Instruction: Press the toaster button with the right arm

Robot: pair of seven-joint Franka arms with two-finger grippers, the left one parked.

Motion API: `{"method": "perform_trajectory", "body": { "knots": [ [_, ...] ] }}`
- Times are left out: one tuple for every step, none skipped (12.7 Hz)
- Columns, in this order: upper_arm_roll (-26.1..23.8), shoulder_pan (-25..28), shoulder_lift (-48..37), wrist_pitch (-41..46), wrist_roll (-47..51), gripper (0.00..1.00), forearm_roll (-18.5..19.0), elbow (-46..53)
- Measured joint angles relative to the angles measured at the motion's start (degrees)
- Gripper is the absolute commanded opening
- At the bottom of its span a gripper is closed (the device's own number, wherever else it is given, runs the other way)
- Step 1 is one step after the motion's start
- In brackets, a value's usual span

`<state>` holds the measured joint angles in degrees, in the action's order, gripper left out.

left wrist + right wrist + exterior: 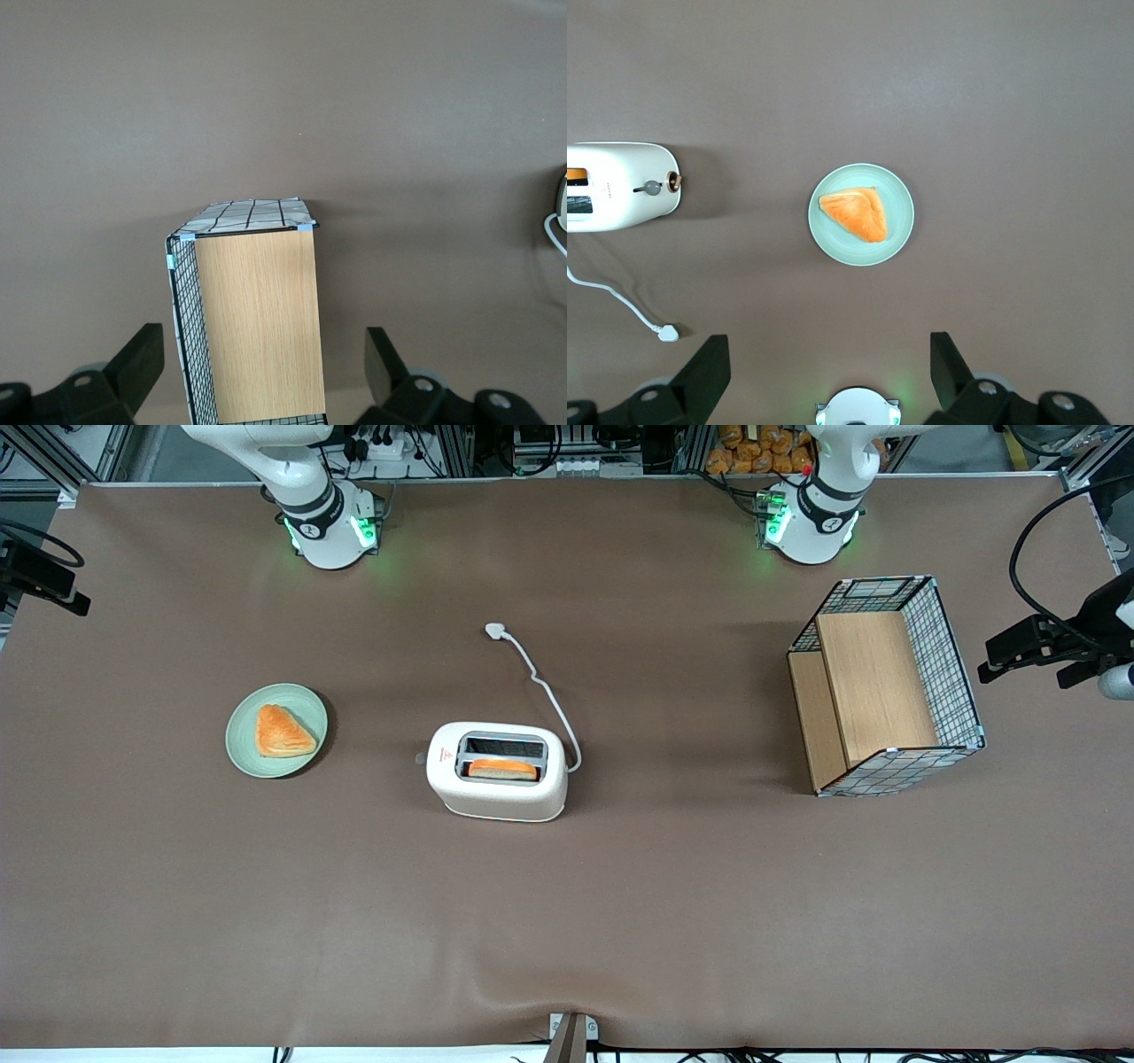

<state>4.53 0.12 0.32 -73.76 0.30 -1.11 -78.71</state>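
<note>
The toaster [496, 771] stands near the middle of the bench [620, 921], with a slice of bread [502, 769] sunk in the slot nearer the front camera; its cord [545, 691] trails away toward the robot bases, ending in a loose plug [494, 631], so it is not powered and the press is likely only a mechanical one. The toaster button [652, 187] is a small grey tab on the narrow end that faces the working arm's end of the bench; that end also faces the plate [276, 730], which lies well apart from it and carries a triangular pastry [283, 732].

The gripper [830, 372] hangs high above the plate, looking straight down, its fingers [709, 367] spread wide with nothing between them; the task looks barely begun. Since the tab sticks out sideways and is tiny, the gripper would probably have to travel toward the toaster, come down beside that end and push the tab down with a fingertip; narrowing the fingers first might make a firmer tool.

The wire-and-wood basket [886, 691] lies toward the parked arm's end, clear of the job.
</note>
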Motion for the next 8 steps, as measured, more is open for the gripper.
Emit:
{"method": "perform_trajectory", "body": {
  "knots": [
    [0.0,0.0,0.02,0.0,0.0,1.0,0.0,-0.05],
    [0.0,0.0,0.04,0.0,0.0,1.0,-0.01,-0.1],
    [-0.02,0.0,0.06,0.04,0.0,1.0,-0.03,-0.18],
    [-0.08,0.0,0.08,0.26,0.0,1.0,-0.17,-0.32],
    [-0.24,0.01,0.12,0.86,-0.01,1.0,-0.71,-0.49],
    [-0.4,0.04,0.22,1.99,-0.01,1.0,-1.93,-0.68],
    [-0.53,0.08,0.36,3.34,-0.01,1.0,-3.41,-0.96],
    [-0.71,0.16,0.44,4.05,0.0,1.0,-4.61,-1.64]
  ]
}}
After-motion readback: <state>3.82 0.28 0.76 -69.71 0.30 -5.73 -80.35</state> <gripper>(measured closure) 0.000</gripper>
